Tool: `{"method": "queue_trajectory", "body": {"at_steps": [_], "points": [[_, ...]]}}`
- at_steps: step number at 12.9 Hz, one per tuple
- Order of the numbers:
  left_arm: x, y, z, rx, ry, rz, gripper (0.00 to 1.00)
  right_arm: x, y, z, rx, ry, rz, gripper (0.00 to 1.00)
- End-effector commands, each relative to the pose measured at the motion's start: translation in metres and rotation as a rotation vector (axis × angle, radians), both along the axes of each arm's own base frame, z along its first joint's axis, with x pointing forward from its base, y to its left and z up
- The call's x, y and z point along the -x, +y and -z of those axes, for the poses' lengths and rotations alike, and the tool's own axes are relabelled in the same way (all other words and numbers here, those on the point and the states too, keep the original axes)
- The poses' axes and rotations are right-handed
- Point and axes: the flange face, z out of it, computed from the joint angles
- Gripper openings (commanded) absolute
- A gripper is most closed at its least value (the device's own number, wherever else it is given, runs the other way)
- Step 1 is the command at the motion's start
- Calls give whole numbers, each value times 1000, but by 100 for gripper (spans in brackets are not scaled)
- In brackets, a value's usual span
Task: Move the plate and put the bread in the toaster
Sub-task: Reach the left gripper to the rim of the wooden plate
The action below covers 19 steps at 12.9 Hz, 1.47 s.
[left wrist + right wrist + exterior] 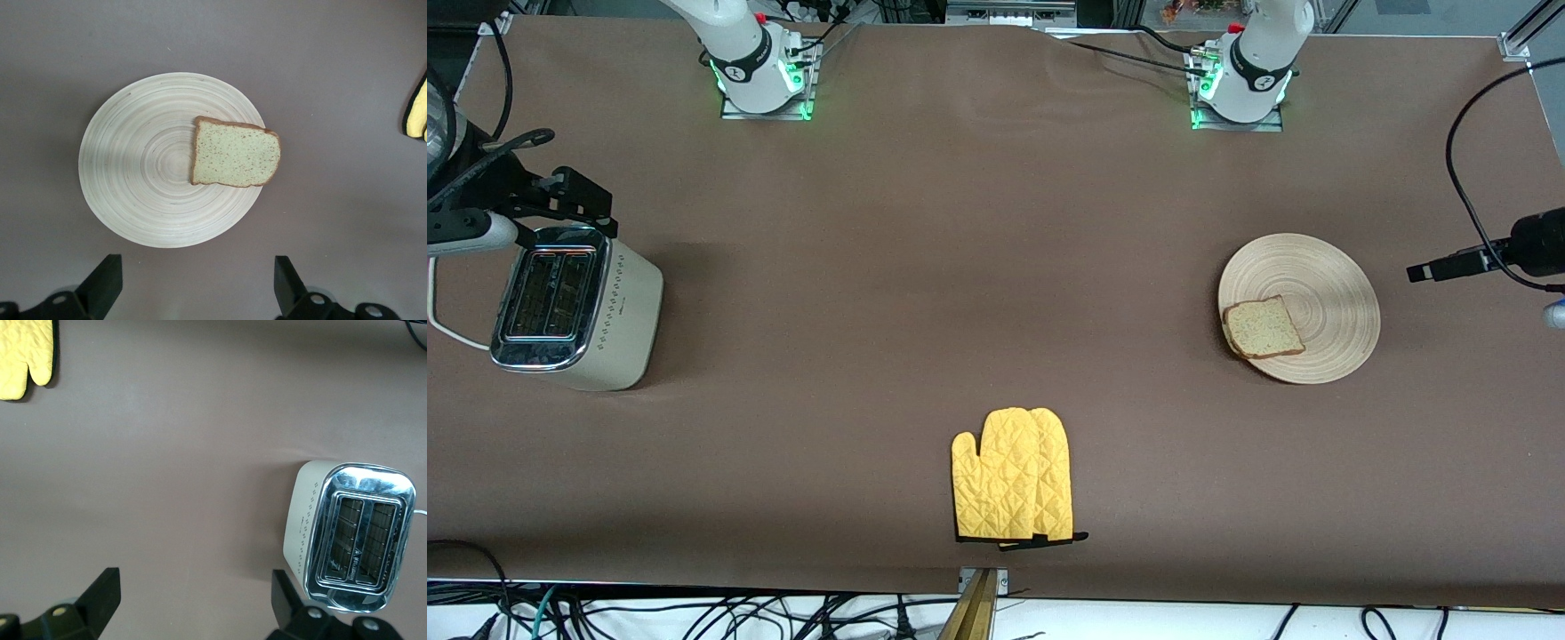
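Toaster stands upright at the right arm's end of the counter, both slots empty, white cord trailing off its end. Right claw hangs up over bare counter beside the toaster, fingers spread wide, holding nothing. Yellow oven mitt lies flat mid-counter, nearer the front camera than everything else. Plate sits toward the left arm's end, bread lying flat on it with one corner overhanging the rim. Left claw hovers just off the plate's edge, fingers wide apart, empty. Likely first step is shifting the plate toward the toaster: best to pinch the bare rim away from the slice and keep it level so the bread stays put. Front view shows little of the claws; the wrist views show their spread, and the right one looks straight down the slots.
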Motion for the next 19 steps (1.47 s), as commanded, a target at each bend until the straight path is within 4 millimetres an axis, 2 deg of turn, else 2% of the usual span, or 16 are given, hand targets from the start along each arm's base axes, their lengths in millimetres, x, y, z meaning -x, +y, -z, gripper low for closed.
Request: {"method": "queue_trajectory", "body": {"at_steps": [1, 3, 6, 9, 12, 14, 15, 16, 17, 19], "points": [[1, 50, 47, 161, -53, 58, 100, 2, 0, -8, -17, -11, 7, 100], [14, 97, 110, 311, -116, 88, 100, 2, 1, -7, -17, -11, 7, 100], [44, 150, 201, 490, -228, 85, 100, 2, 1, -6, -17, -8, 4, 100], [45, 173, 255, 534, -277, 132, 100, 2, 1, -7, -17, -9, 6, 100], [44, 167, 280, 598, -321, 104, 100, 2, 1, -6, -17, -8, 6, 100], [42, 152, 301, 631, -311, 128, 100, 2, 1, -7, -17, -9, 6, 100], [39, 139, 311, 648, -330, 192, 100, 2, 1, -6, -17, -8, 4, 100], [37, 132, 314, 660, -352, 229, 99, 2, 1, -6, -17, -8, 6, 100], [39, 132, 314, 661, -348, 243, 78, 2, 1, -6, -17, -8, 6, 100], [41, 133, 318, 671, -396, 302, 17, 2, 1, -7, -17, -9, 6, 100]]}}
